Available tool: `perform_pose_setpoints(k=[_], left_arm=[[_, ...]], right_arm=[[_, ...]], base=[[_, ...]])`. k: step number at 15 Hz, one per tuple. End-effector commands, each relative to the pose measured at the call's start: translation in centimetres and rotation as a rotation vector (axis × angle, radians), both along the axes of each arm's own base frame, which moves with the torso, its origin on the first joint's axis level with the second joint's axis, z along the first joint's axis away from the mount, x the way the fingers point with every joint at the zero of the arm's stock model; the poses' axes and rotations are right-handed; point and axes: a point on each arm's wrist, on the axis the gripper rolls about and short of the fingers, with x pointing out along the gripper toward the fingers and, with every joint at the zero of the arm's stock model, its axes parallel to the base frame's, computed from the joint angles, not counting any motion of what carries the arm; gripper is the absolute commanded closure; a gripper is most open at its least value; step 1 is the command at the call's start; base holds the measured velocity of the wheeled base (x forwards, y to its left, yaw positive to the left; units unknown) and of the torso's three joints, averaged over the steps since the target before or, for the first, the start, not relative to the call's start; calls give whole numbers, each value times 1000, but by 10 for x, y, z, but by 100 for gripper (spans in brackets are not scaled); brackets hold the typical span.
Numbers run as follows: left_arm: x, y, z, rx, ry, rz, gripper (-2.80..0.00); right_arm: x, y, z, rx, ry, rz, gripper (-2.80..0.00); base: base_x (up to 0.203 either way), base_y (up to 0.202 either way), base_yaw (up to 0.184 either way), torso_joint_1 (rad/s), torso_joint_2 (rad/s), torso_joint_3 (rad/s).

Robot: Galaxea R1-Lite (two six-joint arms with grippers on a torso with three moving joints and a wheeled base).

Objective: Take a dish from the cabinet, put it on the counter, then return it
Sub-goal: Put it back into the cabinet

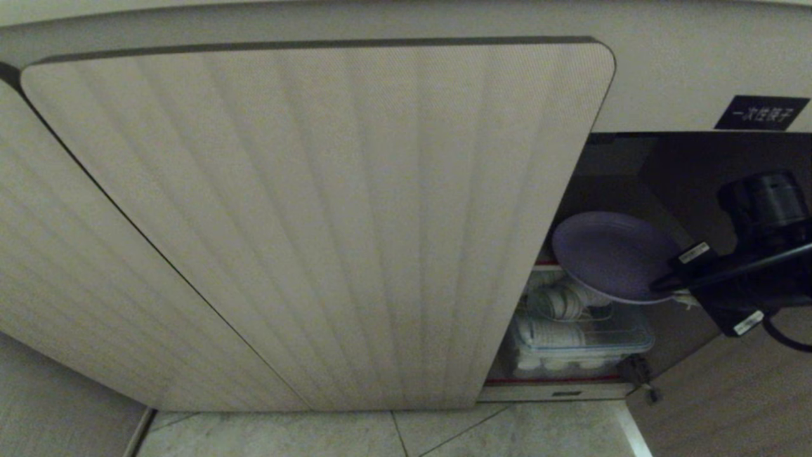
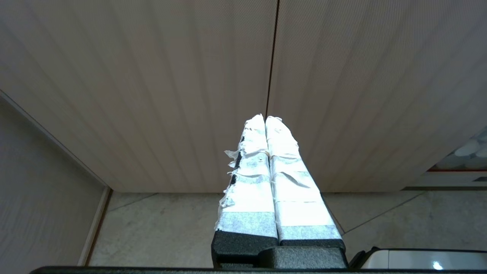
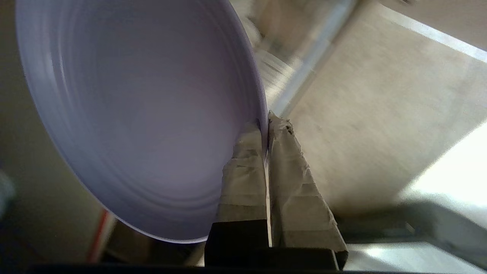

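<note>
Pale floor tiles [image 1: 444,431] ran along the bottom of the head view, right at the foot of the cabinet [image 1: 666,76], and that was as near as it got. Up from there, a big ribbed beige door [image 1: 317,222] with rounded corners stood shut and filled most of the picture. The left gripper [image 2: 265,118] hung low in front of a ribbed panel, taped fingers pressed flat together and holding nothing. Over on the right, the right gripper [image 3: 265,122] was pinched tight on the rim of the purple plate [image 1: 612,254], one taped finger on each side of the edge. The plate sat tilted in the cabinet's opening, clear of the shelf and hanging above what was stored inside. Below and behind it, a clear plastic tub [image 1: 583,346] with white cups [image 1: 558,301] lying on their sides sat on the cabinet floor. Deepest of all, the dark interior, and above the opening a small black label [image 1: 761,113] with white characters.
</note>
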Motion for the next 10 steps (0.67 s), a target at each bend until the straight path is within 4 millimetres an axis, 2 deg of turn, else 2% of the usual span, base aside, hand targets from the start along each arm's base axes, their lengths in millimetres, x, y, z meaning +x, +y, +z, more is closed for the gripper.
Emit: perform_pose_setpoints(k=[1,6,10], left_arm=[[0,0,0,0,-1,0,0],[0,0,0,0,-1,0,0],[0,0,0,0,-1,0,0]], right_arm=[[7,0,-5,3,-3,-5,0],[20,1,-8,9,-52,-4,0],[31,-1,-1,21,-84,-17,0]], base=[[0,0,0,0,0,0],[0,0,0,0,0,0],[0,0,0,0,0,0]])
